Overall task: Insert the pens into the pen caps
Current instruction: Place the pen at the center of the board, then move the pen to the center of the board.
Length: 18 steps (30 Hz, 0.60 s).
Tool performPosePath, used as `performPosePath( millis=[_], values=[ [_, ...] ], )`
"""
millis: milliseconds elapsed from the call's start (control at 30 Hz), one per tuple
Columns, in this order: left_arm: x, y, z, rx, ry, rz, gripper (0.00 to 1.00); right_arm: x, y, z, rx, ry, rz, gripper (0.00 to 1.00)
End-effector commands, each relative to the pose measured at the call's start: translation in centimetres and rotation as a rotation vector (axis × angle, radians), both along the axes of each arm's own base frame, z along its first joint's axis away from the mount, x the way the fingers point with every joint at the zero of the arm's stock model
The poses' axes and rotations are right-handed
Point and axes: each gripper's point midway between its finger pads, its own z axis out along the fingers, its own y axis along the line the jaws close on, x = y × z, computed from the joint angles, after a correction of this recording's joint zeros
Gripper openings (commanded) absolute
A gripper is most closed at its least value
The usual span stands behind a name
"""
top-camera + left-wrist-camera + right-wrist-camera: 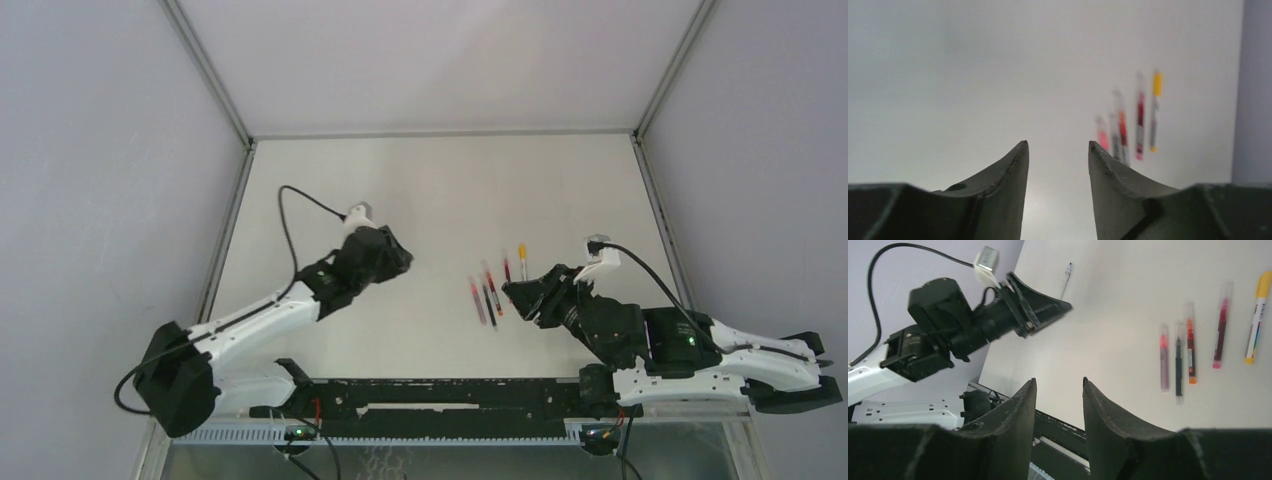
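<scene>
Several pens lie side by side right of the table's middle: pink [478, 300] [1164, 357], black [1178, 362], orange-red [1191, 342], magenta [1220, 325] and yellow-ended [522, 255] [1257, 315]. The left wrist view shows them blurred, the yellow one [1155, 110] farthest right. I cannot tell pen caps apart from the pens. A thin whitish stick with a dark tip [1066, 271] lies far off by the wall. My left gripper [400, 260] [1056, 145] hangs open and empty, left of the row. My right gripper [512, 292] [1059, 381], open and empty, sits at the row's near right.
A black rail [440, 395] runs along the near edge between the arm bases. Grey walls and metal frame posts [228, 235] bound the white table [440, 190]. In the right wrist view the left arm [973, 325] hangs above the table's left part.
</scene>
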Motion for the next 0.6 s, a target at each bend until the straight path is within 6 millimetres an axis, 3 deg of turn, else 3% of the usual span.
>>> performPosePath(
  millis=[0,133,233,567],
  values=[
    [1.5,10.0,-0.7,0.255,-0.012,0.095,0.54,-0.1,0.5,0.2,0.001,-0.005,0.014,0.47],
    [3.0,17.5,0.6,0.423,-0.003,0.159,0.59,-0.3,0.6,0.4,0.004,-0.009,0.033,0.47],
    [4.5,20.6,0.8,0.541,0.04,0.154,0.62,-0.8,0.9,0.8,0.027,-0.006,0.068,0.47],
    [11.1,20.6,-2.1,0.653,0.196,-0.027,0.64,-1.5,0.3,0.8,0.056,0.023,0.102,0.46]
  ],
)
